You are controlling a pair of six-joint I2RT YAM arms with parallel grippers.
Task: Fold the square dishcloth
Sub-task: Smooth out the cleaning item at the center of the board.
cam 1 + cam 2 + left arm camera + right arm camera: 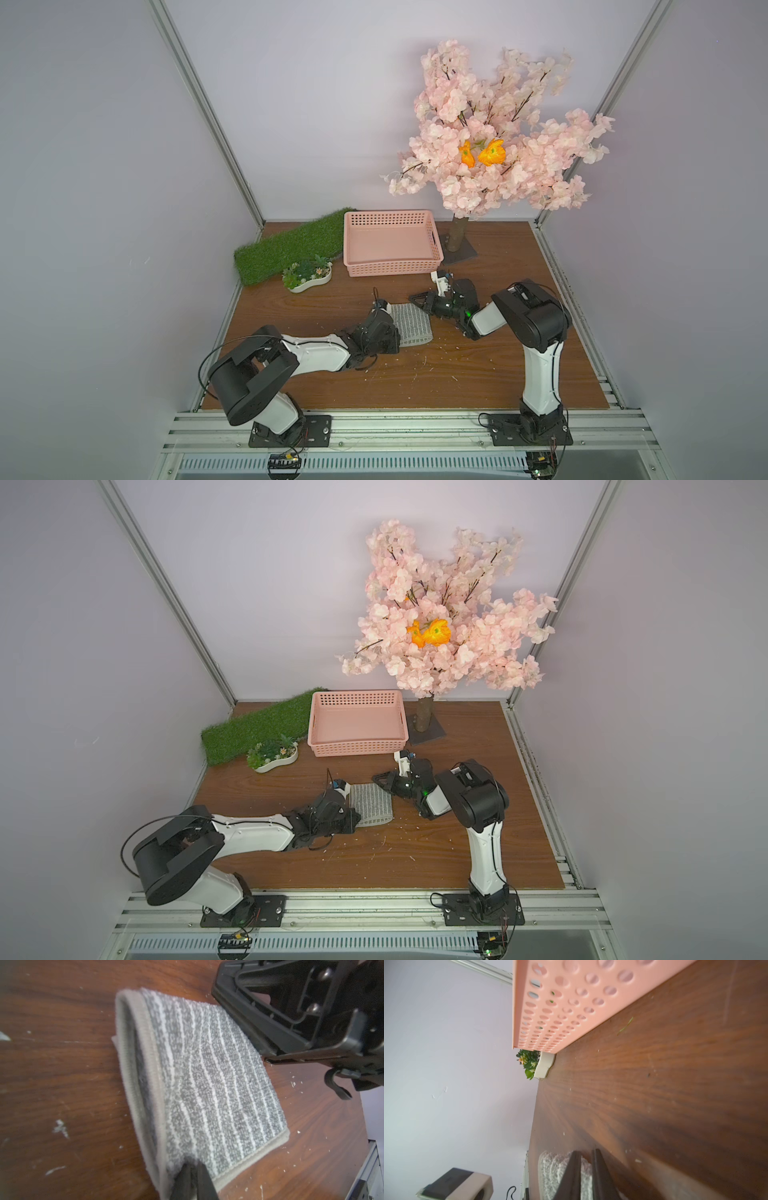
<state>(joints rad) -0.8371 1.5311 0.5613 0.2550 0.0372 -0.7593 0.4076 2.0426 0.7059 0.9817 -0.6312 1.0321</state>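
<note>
Progress check: the dishcloth (411, 325) lies on the worktop (457, 374) mid-field, between the two arms and short of the pink basket (390, 268). It's a compact striped packet, clearly narrower than that basket. So folding has been done, and the left wrist view shows stacked hem layers along one open side. Not tidy, though: the top layer bulges up there and leaves a gap you can look into, and the hems don't sit flush.

Left tool (193, 1166) is pinched together on the cloth's edge on its own side, fabric bunched right at its tips. Right tool (586, 1152) is down at the far corner, fingers almost together with fuzzy cloth showing between them. I'd call that a pinch as well, though the view is tight.

What's left, by my reading: one more fold if a smaller packet is wanted. Otherwise flatten that gaping edge, let go on both sides and pull clear. Nothing lies in the basket; whether the cloth belongs there, the task doesn't say.
</note>
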